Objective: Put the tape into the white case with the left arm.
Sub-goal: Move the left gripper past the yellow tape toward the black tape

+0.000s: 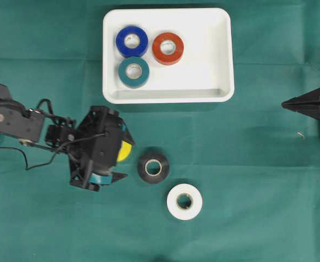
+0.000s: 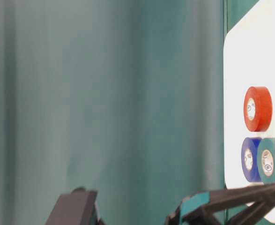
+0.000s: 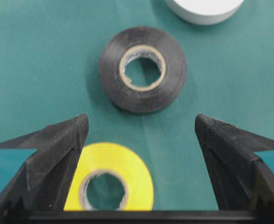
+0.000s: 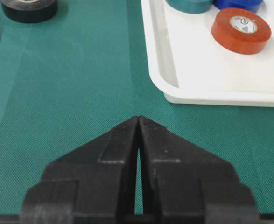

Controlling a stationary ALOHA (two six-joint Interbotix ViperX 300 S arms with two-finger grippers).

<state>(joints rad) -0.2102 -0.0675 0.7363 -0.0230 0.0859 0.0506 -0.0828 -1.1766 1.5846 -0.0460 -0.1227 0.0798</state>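
Note:
The white case (image 1: 211, 60) lies at the back middle and holds a blue roll (image 1: 132, 41), a red roll (image 1: 168, 48) and a teal roll (image 1: 134, 72). On the cloth lie a yellow tape (image 1: 126, 149), a black tape (image 1: 153, 167) and a white tape (image 1: 184, 201). My left gripper (image 1: 125, 154) stands open over the yellow tape. In the left wrist view the yellow tape (image 3: 127, 168) lies flat between the spread fingers, close against the left one, with the black tape (image 3: 143, 69) beyond the tips. My right gripper (image 4: 138, 119) is shut on nothing.
My right gripper (image 1: 285, 103) rests at the right edge, tip pointing left, well away from the case. The case's rim (image 4: 174, 95) lies ahead of it to the right. A small bit of debris (image 1: 301, 134) lies on the green cloth nearby.

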